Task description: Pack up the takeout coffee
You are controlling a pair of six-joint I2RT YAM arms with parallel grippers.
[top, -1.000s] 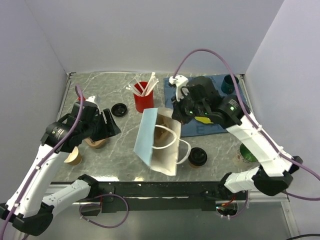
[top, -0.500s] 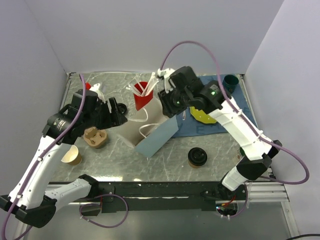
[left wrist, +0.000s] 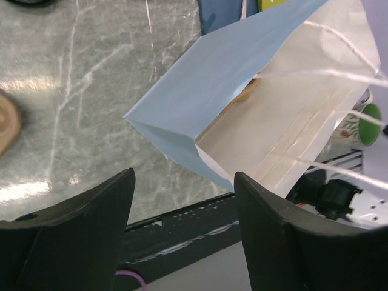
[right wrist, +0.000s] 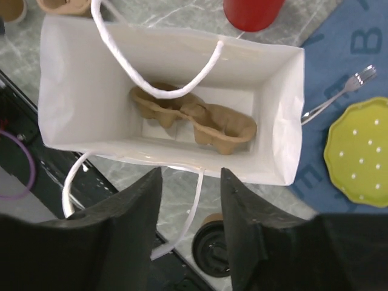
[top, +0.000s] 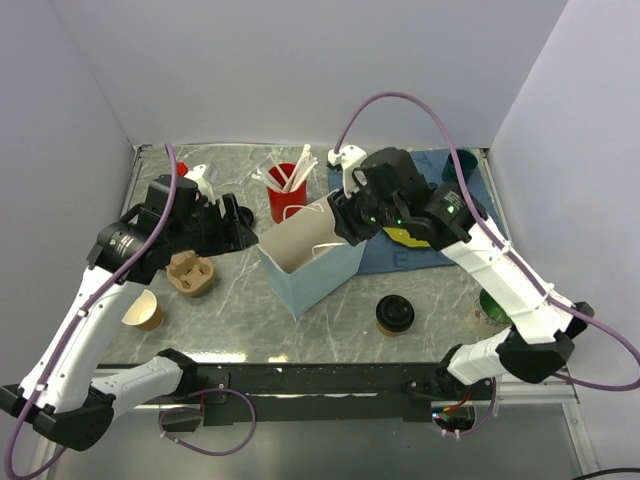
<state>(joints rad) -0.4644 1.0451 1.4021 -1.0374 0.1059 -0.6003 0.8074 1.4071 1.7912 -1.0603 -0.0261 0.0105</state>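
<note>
Top view: takeout coffee [top: 394, 316] stands upright, unheld, just right of the paper bag [top: 305, 265]. Left wrist: left gripper [left wrist: 182, 182] wide, empty. Right wrist: right gripper [right wrist: 189, 176] parted, empty over the bag; coffee judged light, crushable, spill-prone: grip mid-wall gently

The left arm [top: 90, 310] is raised from the near left corner of the worktop and bent at the elbow. The left tool [left wrist: 183, 179] is pointed toward the middle, its jaws spread wide with nothing gripped. The right arm [top: 500, 270] is reached up from the near right corner. The right tool [right wrist: 191, 182] is pointed down over the middle, jaws parted and empty.
</note>
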